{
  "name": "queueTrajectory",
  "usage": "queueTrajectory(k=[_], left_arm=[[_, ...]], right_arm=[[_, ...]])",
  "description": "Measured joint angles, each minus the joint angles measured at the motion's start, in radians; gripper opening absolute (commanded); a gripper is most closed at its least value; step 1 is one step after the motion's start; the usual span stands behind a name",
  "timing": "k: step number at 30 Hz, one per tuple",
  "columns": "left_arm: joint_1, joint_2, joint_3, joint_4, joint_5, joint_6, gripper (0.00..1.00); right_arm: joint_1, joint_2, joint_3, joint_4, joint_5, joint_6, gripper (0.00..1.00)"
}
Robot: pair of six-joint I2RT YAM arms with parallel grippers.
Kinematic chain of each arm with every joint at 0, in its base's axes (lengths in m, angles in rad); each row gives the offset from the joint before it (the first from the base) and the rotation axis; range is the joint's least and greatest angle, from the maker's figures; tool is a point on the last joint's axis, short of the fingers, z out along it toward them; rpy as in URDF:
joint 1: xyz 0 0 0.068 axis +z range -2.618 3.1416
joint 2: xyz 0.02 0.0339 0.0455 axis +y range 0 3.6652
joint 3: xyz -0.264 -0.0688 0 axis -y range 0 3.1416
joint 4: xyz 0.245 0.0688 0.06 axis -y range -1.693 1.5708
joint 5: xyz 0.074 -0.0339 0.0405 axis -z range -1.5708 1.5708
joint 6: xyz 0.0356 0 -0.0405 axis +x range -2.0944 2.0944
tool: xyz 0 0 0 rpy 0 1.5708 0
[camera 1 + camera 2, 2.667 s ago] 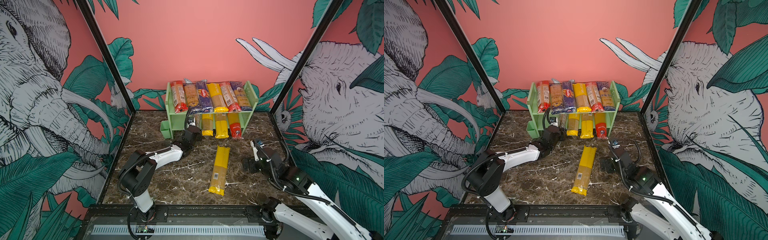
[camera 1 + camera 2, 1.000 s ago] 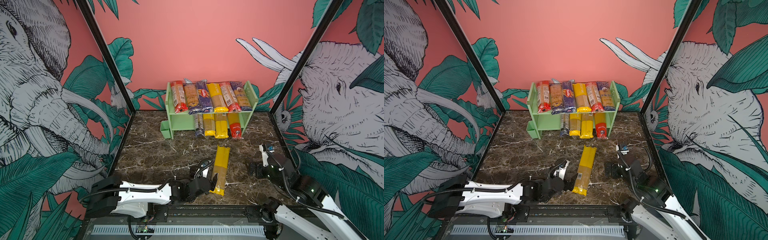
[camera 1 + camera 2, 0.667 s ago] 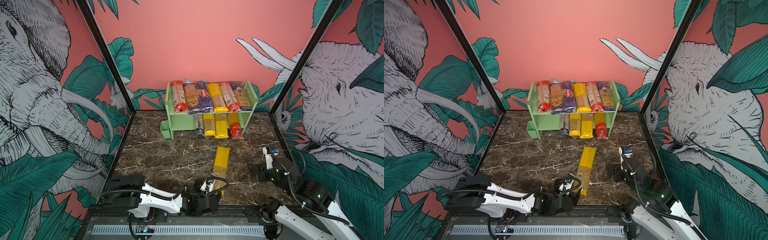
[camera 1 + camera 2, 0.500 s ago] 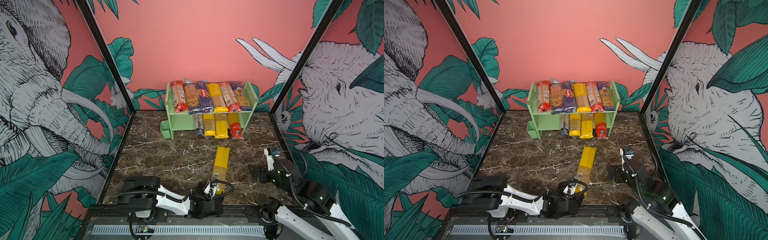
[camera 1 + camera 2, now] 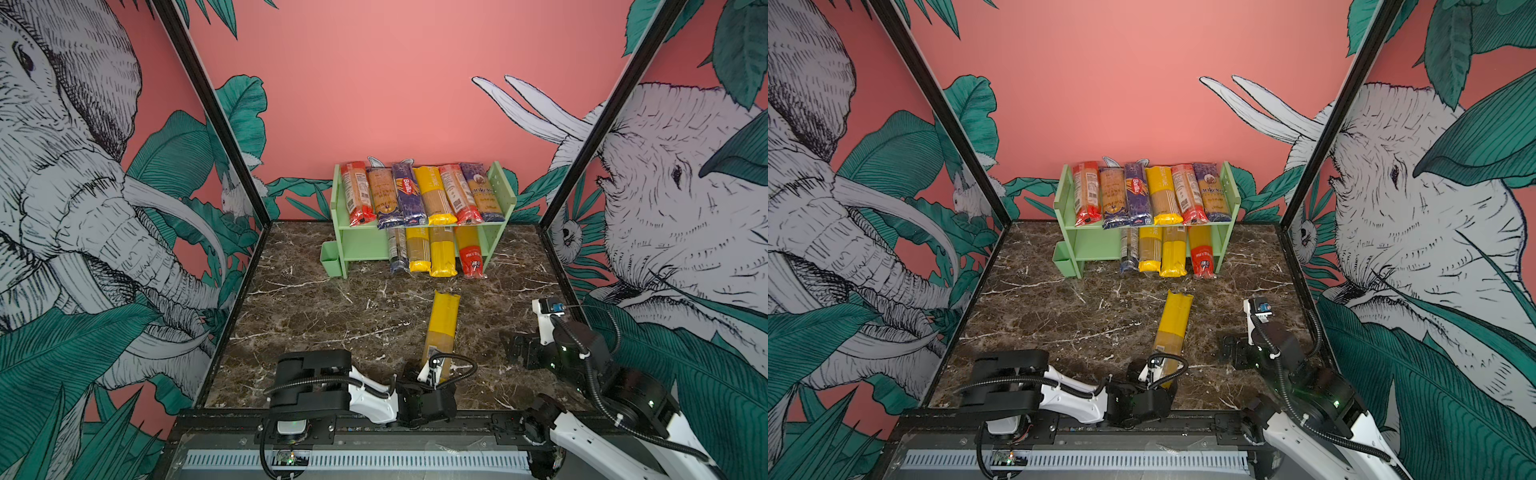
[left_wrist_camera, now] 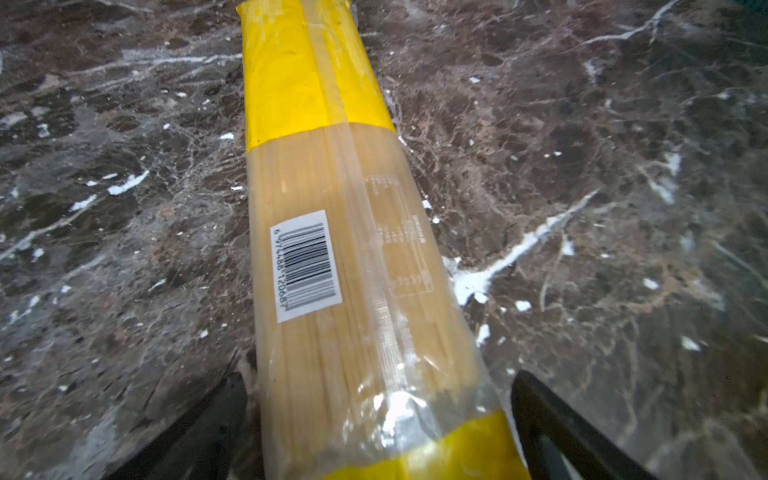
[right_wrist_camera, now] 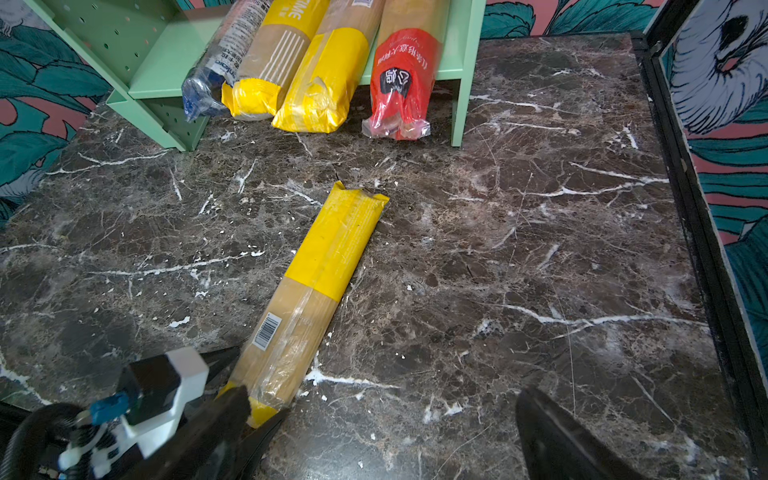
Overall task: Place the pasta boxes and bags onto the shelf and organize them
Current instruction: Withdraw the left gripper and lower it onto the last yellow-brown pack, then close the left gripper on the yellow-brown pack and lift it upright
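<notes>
1. The L arm is stretched low along the front edge of the marble table point(image 5: 324, 320). The left gripper point(image 6: 379, 378) is set over the near end of the loose yellow-ended pack point(image 5: 442, 328), jaws spread wide, one on each side of the wrapper
2. In the left wrist view one finger point(image 6: 224, 411) is seen just beside the pack's edge and the other is close beside the opposite edge. Contact can't be confirmed, prob. none. The pack is laid flat on the table, not lifted
3. The loose pack is laid lengthwise near the table's front-middle, barcode side up, far end pointed toward the shelf point(image 5: 503, 195) and well apart from it
4. The right gripper point(image 7: 382, 399) is held wide open & empty, well above the table to the right of the pack
5. The shelf is stood against the back wall. Six packs are laid side by side on its top tier, incl. the dark blue Barilla pack point(image 5: 409, 193), 3rd from left
6. Four packs are kept on the lower tier, toward its right part, ends stuck out in front: one blue-ended, two yellow, then the red-ended pack point(image 5: 471, 257)
7. A small green cup point(image 5: 331, 258) is fixed to the shelf's left side panel, down at table level
</notes>
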Motion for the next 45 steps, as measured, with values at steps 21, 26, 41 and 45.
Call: queueTrajectory(k=[21,26,41,45], left_arm=[[0.118,0.071,0.073,0.113,0.117,-0.068,0.92],[0.104,0.064,0.115,0.011,0.132,-0.076,0.98],[0.003,0.092,0.257,-0.376,0.062,-0.284,0.96],[0.011,0.130,0.283,-0.393,0.042,-0.296,0.81]], right_arm=[[0.000,-0.016,0.056,-0.010,-0.005,-0.010,0.99],[0.000,-0.016,0.066,-0.021,0.003,-0.013,0.99],[0.000,-0.010,0.084,-0.031,0.012,-0.025,0.99],[0.000,0.000,0.103,-0.031,0.012,-0.029,0.99]])
